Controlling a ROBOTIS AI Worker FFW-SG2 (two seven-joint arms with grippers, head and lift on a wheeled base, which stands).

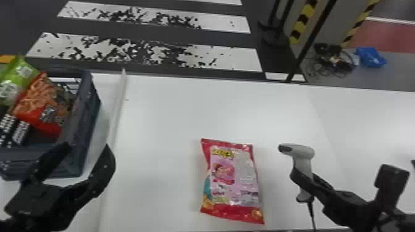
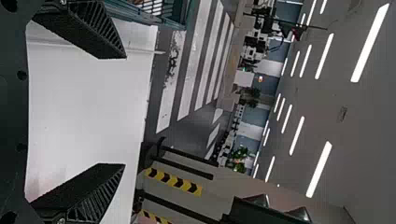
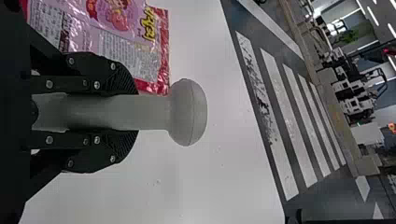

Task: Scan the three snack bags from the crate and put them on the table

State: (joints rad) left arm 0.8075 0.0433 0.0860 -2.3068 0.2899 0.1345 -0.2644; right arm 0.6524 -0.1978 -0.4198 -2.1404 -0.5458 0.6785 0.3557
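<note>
right gripper [image 3: 135, 112] closed round scanner [image 1: 304, 152] handle, nose free, likely to aim | pink bag [image 1: 231, 182] flat to its left, label up, presumably for reading | left gripper [image 1: 88, 148] wide open, empty, near crate [image 1: 88, 114]

1. From the head, we look forward and down on the flat white table [image 1: 160, 117].
2. From the left wrist, we face far across it, toward the grey, strip-lit ceiling [image 2: 355, 112].
3. From the right wrist, we look forward, close behind the grey plastic pistol-shaped scanner [image 3: 188, 112].
4. All three share the table and dark, white-striped floor [image 1: 216, 38].
</note>
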